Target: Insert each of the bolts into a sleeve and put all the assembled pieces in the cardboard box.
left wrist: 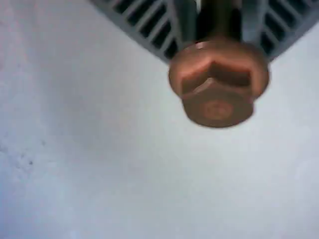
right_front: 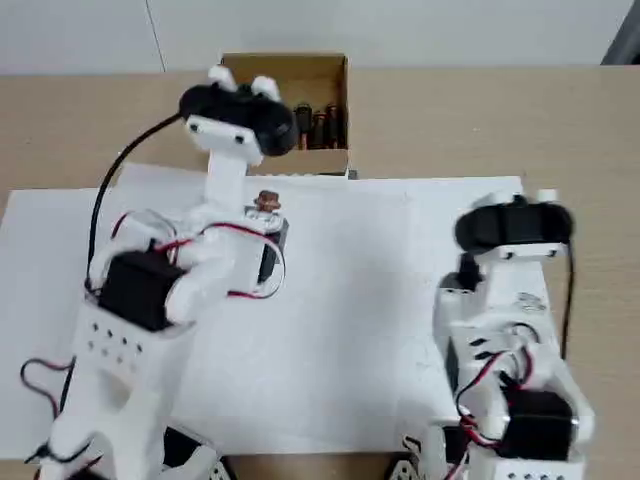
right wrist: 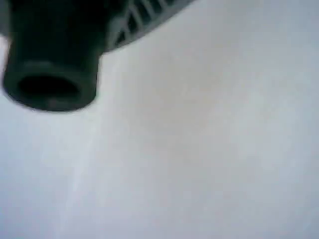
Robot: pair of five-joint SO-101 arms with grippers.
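A copper bolt with a hexagonal flanged head sits close in the left wrist view, its shank clamped between the grey ribbed fingers of my left gripper. From above, the bolt is held over the white sheet just in front of the cardboard box. My right gripper is shut on a black sleeve, whose open end faces the camera above the white sheet. The right arm stands at the right side of the sheet.
The cardboard box at the back holds several dark assembled pieces along its right side. A white sheet covers the tan table. Between the two arms the sheet is bare.
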